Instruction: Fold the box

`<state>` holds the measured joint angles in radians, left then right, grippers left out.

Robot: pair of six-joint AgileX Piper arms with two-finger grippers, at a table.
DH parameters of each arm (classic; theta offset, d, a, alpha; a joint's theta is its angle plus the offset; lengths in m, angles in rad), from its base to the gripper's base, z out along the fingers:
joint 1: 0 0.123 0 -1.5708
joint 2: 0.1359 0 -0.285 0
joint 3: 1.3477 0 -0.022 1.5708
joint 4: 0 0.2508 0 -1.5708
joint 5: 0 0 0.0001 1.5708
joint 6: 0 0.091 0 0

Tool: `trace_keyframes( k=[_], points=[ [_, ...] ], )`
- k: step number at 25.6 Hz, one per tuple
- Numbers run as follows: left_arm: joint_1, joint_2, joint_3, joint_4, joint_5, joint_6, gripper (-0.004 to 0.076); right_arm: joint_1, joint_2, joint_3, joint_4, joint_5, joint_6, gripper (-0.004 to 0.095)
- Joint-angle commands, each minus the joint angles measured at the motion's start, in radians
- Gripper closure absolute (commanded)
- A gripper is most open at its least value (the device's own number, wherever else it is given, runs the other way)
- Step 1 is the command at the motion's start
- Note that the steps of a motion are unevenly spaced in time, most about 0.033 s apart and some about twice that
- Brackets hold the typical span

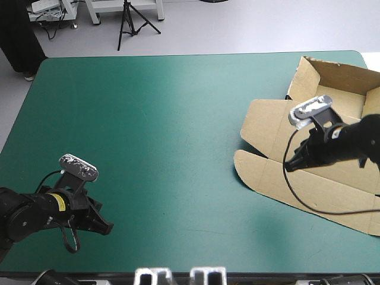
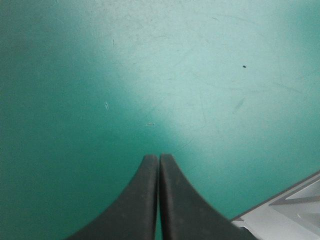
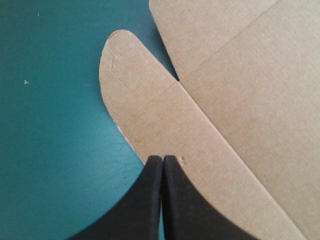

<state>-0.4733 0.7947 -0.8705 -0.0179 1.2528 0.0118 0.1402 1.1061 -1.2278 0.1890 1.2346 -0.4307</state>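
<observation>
Box (image 1: 268, 127) beneath right claw (image 1: 290, 167)

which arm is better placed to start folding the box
Right: the black right hand is over the brown cardboard box by its rounded flap, while the left hand is over bare teal-green table cover, far from the box.

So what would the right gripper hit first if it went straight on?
Probably the rounded flap of the flat brown cardboard box, directly ahead of the right gripper; height above it unclear.
</observation>
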Motion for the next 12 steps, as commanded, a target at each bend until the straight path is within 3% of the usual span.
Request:
trace_keyframes(
  k=[1,8,12],
  points=[
    [-0.008,-0.006,-0.025,-0.021,0.005,0.002,0.0732,0.001,-0.128,0.057,0.017,0.019,-0.008,0.0926],
    [-0.008,-0.006,-0.025,-0.057,0.005,0.002,0.0732,0.001,-0.38,0.284,0.008,0.019,0.003,0.0926],
    [-0.008,-0.006,-0.023,-0.063,0.005,0.002,0.0732,0.001,-0.417,0.35,-0.005,0.019,0.019,0.0926]
  ],
)
